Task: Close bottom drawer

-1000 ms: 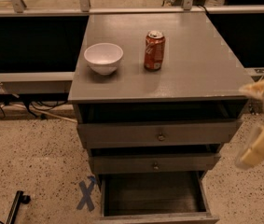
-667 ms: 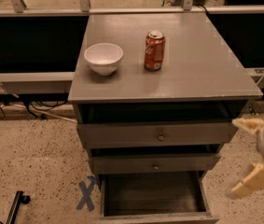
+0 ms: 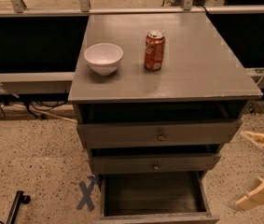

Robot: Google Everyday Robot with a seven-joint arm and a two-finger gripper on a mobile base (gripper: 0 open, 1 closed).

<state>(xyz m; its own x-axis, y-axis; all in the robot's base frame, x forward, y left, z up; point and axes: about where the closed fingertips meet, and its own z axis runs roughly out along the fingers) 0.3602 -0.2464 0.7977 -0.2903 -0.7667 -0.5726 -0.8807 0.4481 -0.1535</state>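
Gripper lowered, spread wide, empty (right of bottom drawer, pulled out).

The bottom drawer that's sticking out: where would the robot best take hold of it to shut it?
Its front panel, near the middle, approached from the front. The bottom drawer is pulled out farthest, so a centred push there should slide it in straight. Its knob is out of view. The end effector hangs open, low, right of the cabinet.

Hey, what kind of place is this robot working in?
Probably a robotics test lab: a tape X on the speckled floor, loose cables, and the gripper low right of the open bottom drawer.
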